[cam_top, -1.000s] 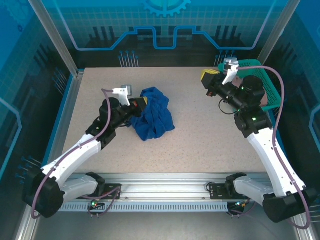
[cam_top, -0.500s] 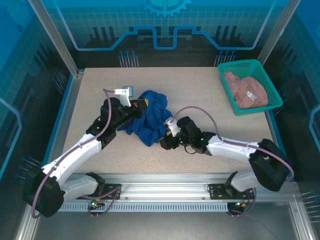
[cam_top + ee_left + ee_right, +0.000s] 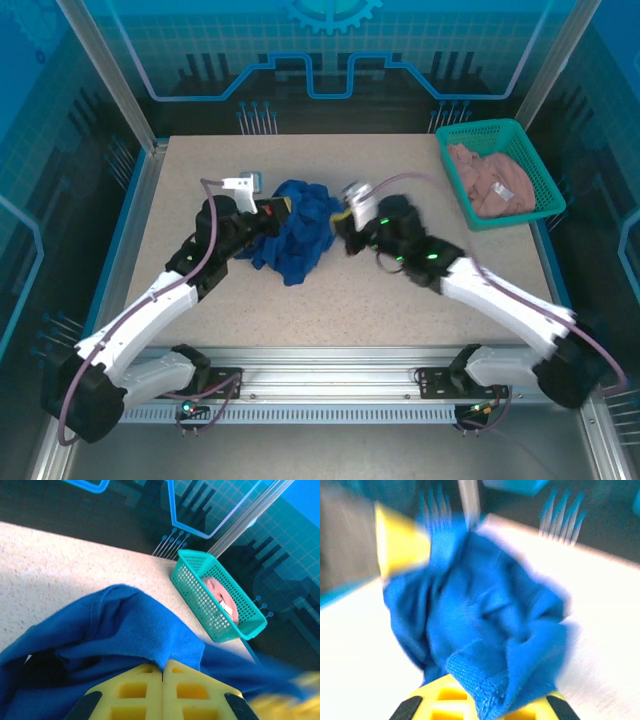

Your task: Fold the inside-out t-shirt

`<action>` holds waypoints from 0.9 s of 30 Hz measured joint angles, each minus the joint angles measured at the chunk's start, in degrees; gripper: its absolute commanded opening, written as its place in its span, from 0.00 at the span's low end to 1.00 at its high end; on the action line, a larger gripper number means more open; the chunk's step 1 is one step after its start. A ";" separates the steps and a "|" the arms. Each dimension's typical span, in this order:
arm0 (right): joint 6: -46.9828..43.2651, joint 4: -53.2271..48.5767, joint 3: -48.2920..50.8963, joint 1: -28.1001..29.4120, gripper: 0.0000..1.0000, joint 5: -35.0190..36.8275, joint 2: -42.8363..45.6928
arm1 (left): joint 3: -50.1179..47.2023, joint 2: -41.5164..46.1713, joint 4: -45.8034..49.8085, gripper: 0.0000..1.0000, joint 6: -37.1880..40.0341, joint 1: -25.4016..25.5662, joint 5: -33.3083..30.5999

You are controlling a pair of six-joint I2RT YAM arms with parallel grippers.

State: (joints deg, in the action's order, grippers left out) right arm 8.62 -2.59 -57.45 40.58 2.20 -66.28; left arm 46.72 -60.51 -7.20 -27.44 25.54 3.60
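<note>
The inside-out t-shirt (image 3: pixel 300 235) is a crumpled royal blue heap in the middle of the table, plain blue all over. My left gripper (image 3: pixel 283 207) is at its upper left edge, yellow jaws pressed shut on a fold of the blue cloth (image 3: pixel 150 635). My right gripper (image 3: pixel 340 222) is at the heap's right edge, shut on a ribbed hem of the shirt (image 3: pixel 485 685), which drapes over its yellow fingers (image 3: pixel 442 700). The right wrist view is blurred by motion. The shirt bunches up between the two grippers.
A teal mesh basket (image 3: pixel 530 140) holding a pinkish-beige garment (image 3: pixel 490 180) stands at the table's back right corner, also visible in the left wrist view as the basket (image 3: pixel 200 590). Speckled tabletop (image 3: pixel 400 300) stretches in front of the shirt. Metal frame posts border the sides.
My right arm has swung from the basket down to the shirt's lower right edge, then up to its right side, shutting on the hem. The left gripper has stayed shut on the shirt.
</note>
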 measured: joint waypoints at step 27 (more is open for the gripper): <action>-6.73 -31.74 -42.36 -13.40 0.00 0.24 -1.68 | 25.83 2.05 10.60 0.00 16.90 0.15 0.72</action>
State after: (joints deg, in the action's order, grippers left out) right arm 1.89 -34.33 -99.81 27.18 2.44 -67.96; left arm 72.55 -58.46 3.40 -10.55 25.69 4.32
